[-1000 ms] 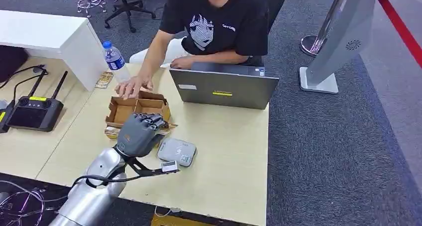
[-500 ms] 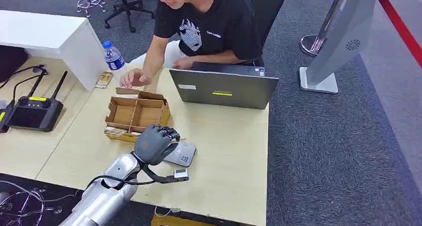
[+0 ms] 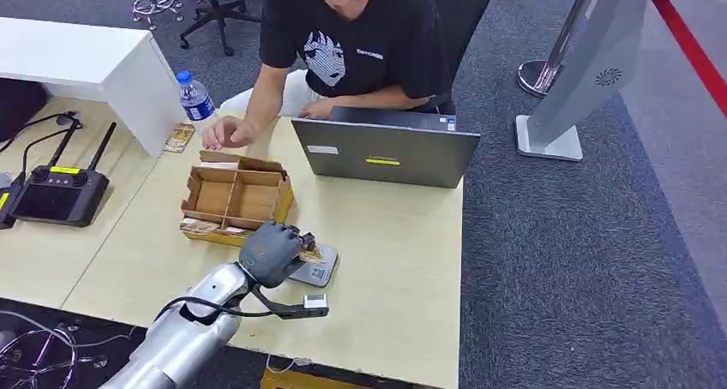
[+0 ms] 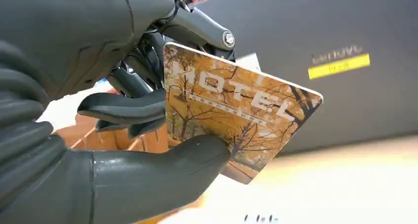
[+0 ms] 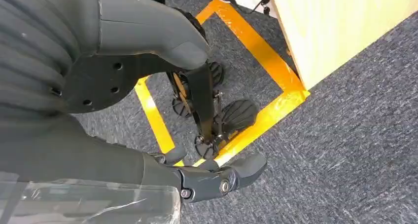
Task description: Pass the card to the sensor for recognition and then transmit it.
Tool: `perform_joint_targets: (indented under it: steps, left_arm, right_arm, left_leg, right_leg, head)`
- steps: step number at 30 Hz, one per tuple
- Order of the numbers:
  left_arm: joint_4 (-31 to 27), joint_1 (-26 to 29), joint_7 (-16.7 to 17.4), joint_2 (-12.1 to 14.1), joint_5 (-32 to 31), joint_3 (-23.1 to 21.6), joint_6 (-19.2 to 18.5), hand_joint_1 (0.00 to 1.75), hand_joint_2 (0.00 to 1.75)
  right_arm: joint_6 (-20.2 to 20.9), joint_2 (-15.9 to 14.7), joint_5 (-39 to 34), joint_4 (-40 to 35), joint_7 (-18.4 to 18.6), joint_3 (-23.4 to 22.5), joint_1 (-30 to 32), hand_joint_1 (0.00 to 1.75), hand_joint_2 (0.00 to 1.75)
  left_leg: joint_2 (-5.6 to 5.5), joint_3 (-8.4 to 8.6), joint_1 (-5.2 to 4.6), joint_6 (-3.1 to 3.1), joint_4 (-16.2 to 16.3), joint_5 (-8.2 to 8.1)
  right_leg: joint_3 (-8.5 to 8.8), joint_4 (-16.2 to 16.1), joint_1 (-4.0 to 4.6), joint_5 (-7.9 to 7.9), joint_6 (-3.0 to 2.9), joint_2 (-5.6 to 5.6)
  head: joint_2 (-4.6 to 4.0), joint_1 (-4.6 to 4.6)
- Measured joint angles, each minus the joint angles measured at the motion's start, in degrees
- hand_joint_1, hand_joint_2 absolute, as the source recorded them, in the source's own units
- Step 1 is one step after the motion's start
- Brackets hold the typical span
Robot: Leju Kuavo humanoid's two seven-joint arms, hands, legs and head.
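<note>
My left hand [image 3: 271,252] pinches an orange card [image 3: 310,254] with autumn trees and the word HOTEL between its thumb and fingers. In the left wrist view the card [image 4: 236,110] stands out past the thumb [image 4: 162,172], tilted, with the laptop's lid behind it. The hand holds the card just over the grey rounded sensor [image 3: 319,269] on the wooden table [image 3: 394,260]. Whether the card touches the sensor I cannot tell. My right hand [image 5: 108,110] hangs beside the table above the carpet, fingers apart, holding nothing.
A compartmented cardboard box [image 3: 236,196] sits just beyond the sensor. A person sits behind an open laptop [image 3: 386,153], one hand [image 3: 225,132] at the box's far edge. A water bottle [image 3: 196,101] and a black controller [image 3: 60,192] stand to the left.
My left hand has come down with the card, over the sensor. The person's hand drew back from the box top to its far edge.
</note>
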Motion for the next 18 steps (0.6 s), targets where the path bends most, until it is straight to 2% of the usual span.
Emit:
perform_joint_targets:
  steps: [4,9,12,15,17,18]
  left_arm:
    - [1.2,-0.3,0.5,0.0,-0.2,-0.6,-0.6,1.73,1.75]
    - [2.2,-0.7,0.7,0.0,-0.2,-1.2,-2.0,1.62,1.75]
    - [2.5,-1.1,1.2,0.0,-0.1,-1.4,-1.0,1.57,1.75]
    - [2.6,-1.7,1.3,0.1,0.3,-1.4,0.0,1.61,1.75]
    - [2.6,-2.3,1.3,0.3,0.7,-1.4,0.1,1.69,1.75]
    - [2.6,-2.5,1.6,0.6,0.9,-1.4,0.7,1.64,1.75]
  right_arm:
    - [0.3,0.0,0.3,0.0,-0.2,0.0,0.0,0.0,1.75]
    - [0.5,0.0,0.8,0.0,-0.2,0.0,0.0,0.0,1.75]
    - [0.5,0.0,0.9,0.0,-0.2,0.0,0.0,0.0,1.75]
    - [0.5,0.0,1.0,0.0,-0.3,0.0,0.0,0.0,1.75]
    - [0.7,0.0,1.2,0.0,-0.4,0.0,0.0,0.0,1.75]
    - [1.0,0.0,1.4,0.0,-0.5,0.0,0.1,0.0,1.75]
  left_leg:
    - [0.0,0.0,0.0,0.0,0.0,0.0]
    - [0.0,0.0,0.0,0.0,0.0,0.0]
    - [0.0,0.0,0.0,0.0,0.0,0.0]
    - [0.0,0.0,0.0,0.0,0.0,0.0]
    - [0.0,0.0,0.0,0.0,0.0,0.0]
    - [0.0,0.0,0.0,0.0,0.0,0.0]
  right_leg:
    - [0.0,0.0,0.0,0.0,0.0,0.0]
    - [0.0,0.0,0.0,0.0,0.0,0.0]
    - [0.0,0.0,0.0,0.0,0.0,0.0]
    - [0.0,0.0,0.0,0.0,0.0,0.0]
    - [0.0,0.0,0.0,0.0,0.0,0.0]
    - [0.0,0.0,0.0,0.0,0.0,0.0]
  head:
    - [0.0,-0.02]
    - [0.0,-0.02]
    - [0.0,-0.02]
    - [0.0,0.0]
    - [0.0,0.0]
    - [0.0,0.0]
